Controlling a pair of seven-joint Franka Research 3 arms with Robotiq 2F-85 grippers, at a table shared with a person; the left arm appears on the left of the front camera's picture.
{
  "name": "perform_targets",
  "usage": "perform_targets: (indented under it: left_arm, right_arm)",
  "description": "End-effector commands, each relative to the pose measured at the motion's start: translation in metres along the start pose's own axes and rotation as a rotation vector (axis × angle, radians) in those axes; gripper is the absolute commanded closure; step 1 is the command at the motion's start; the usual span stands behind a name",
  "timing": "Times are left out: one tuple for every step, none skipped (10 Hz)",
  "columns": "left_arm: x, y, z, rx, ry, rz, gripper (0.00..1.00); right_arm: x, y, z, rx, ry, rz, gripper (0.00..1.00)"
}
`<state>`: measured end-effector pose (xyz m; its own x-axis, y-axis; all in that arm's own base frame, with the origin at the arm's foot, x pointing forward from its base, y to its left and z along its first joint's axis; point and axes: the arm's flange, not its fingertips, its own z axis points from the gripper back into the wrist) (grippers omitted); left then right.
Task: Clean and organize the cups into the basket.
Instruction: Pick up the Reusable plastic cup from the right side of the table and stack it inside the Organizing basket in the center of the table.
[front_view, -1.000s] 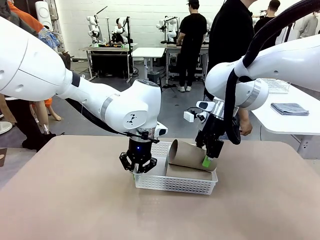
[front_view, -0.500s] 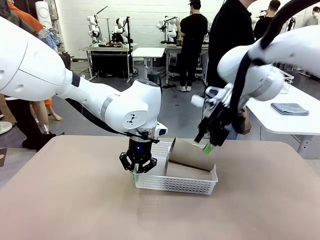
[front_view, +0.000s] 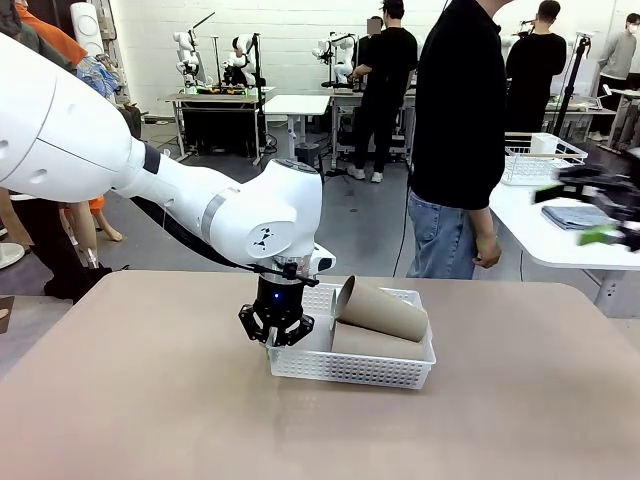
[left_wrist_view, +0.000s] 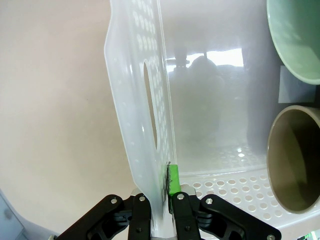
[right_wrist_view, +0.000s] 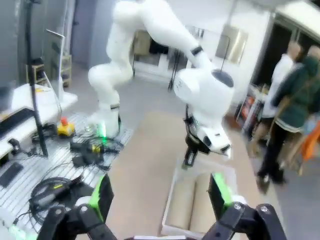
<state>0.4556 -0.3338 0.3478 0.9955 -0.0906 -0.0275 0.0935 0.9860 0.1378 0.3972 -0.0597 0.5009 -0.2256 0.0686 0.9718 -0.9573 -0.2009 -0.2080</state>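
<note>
Plain tan table (front_view: 150, 400), matte and bare around the basket. Behind it a workshop with grey floor, white walls, more white tables and several people standing; one person in a black top and jeans (front_view: 455, 140) close to the far edge. No readable writing or labels anywhere.

White latticed basket (front_view: 350, 365) just right of the table's middle. Two tan cups lying on their sides inside, one (front_view: 385, 310) propped slanting across the other (front_view: 375, 343), open mouths facing left. In the left wrist view, a tan cup mouth (left_wrist_view: 295, 165) and a pale green cup mouth (left_wrist_view: 297, 37) inside the basket.

Left tool (front_view: 276, 335) pointing down, clamped on the basket's left end wall (left_wrist_view: 150, 125) beside its handle slot.

Right tool (right_wrist_view: 162, 200) lifted well away at far right, blurred, fingers spread apart, empty.
</note>
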Motion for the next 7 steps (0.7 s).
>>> perform_targets:
  left_arm:
    - [-0.003,-0.002,-0.005,0.009,0.007,-0.009,1.0]
    - [-0.003,-0.002,-0.005,0.009,0.007,-0.009,1.0]
    - [-0.003,-0.002,-0.005,0.009,0.007,-0.009,1.0]
    - [-0.003,-0.002,-0.005,0.009,0.007,-0.009,1.0]
    - [-0.003,-0.002,-0.005,0.009,0.007,-0.009,1.0]
    - [-0.003,-0.002,-0.005,0.009,0.007,-0.009,1.0]
    - [-0.003,-0.002,-0.005,0.009,0.007,-0.009,1.0]
  right_arm:
    - [-0.049,0.015,0.027,-0.035,-0.086,-0.028,0.0]
    - [-0.063,0.024,0.036,-0.098,-0.051,-0.059,0.0]
    - [-0.079,0.029,0.044,-0.161,-0.017,-0.113,0.0]
    - [-0.094,0.035,0.054,-0.235,0.006,-0.169,0.0]
    - [-0.104,0.042,0.062,-0.277,0.037,-0.194,0.0]
    - [-0.11,0.047,0.069,-0.308,0.053,-0.214,0.0]
    - [-0.107,0.05,0.072,-0.314,0.051,-0.227,0.0]
